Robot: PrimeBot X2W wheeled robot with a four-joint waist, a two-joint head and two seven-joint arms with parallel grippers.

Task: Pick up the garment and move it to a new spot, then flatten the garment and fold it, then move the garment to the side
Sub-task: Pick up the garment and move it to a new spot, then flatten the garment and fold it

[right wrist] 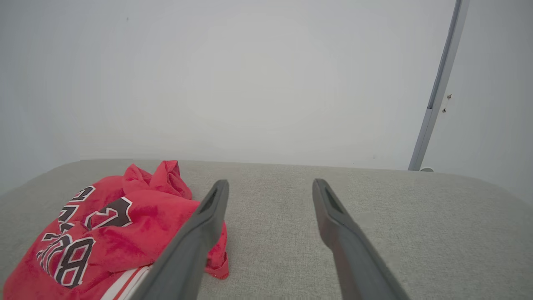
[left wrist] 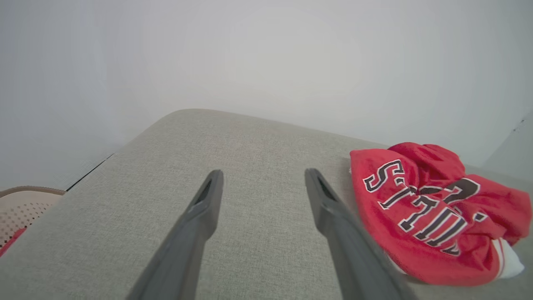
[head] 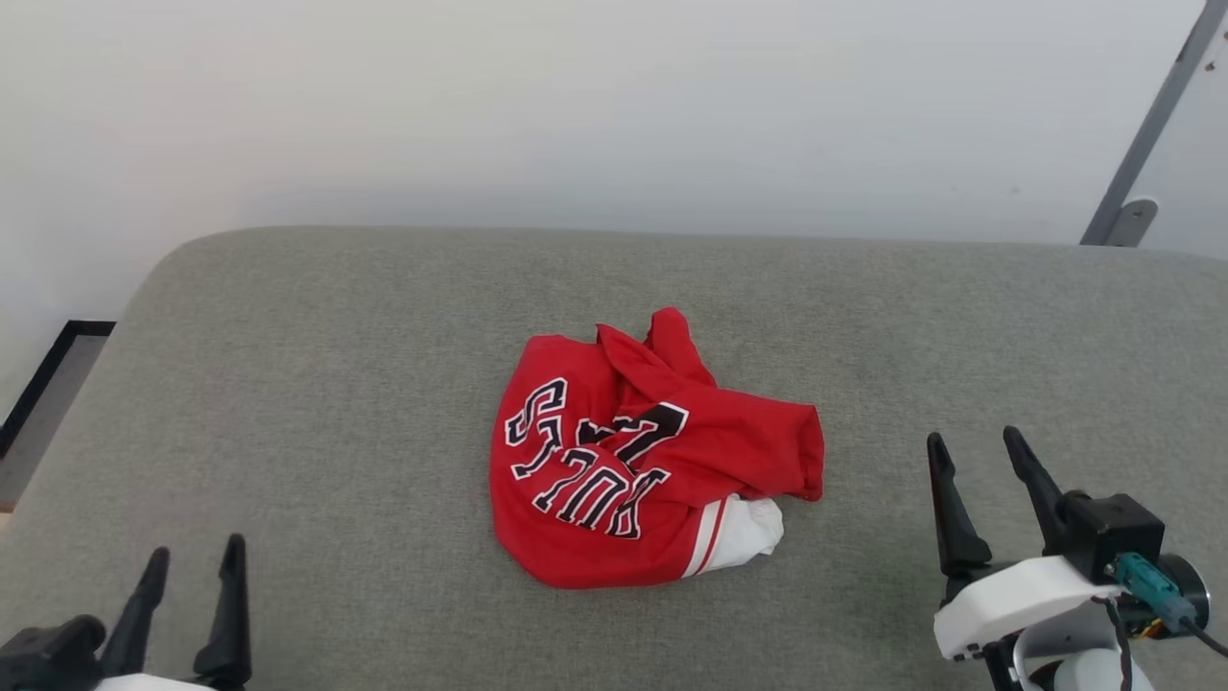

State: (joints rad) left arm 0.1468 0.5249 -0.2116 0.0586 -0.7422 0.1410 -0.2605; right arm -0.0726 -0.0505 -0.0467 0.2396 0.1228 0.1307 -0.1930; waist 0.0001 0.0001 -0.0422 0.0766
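The garment point(head: 643, 461) lies crumpled in a heap at the middle of the grey cushioned surface point(head: 336, 384); it is red with black white-outlined lettering upside down, and a white striped sleeve pokes out at its near right. It also lies at the right of the left wrist view as the garment point(left wrist: 433, 212) and at the lower left of the right wrist view as the garment point(right wrist: 104, 233). My left gripper point(head: 195, 553) is open at the lower left, well clear of it. My right gripper point(head: 977, 441) is open at the lower right, empty, a short way right of the heap.
A pale wall rises behind the grey surface. A grey metal strut point(head: 1142, 134) leans at the back right. A dark frame point(head: 48, 374) borders the floor at the far left, and a beige perforated basket point(left wrist: 21, 208) sits below the surface's left edge.
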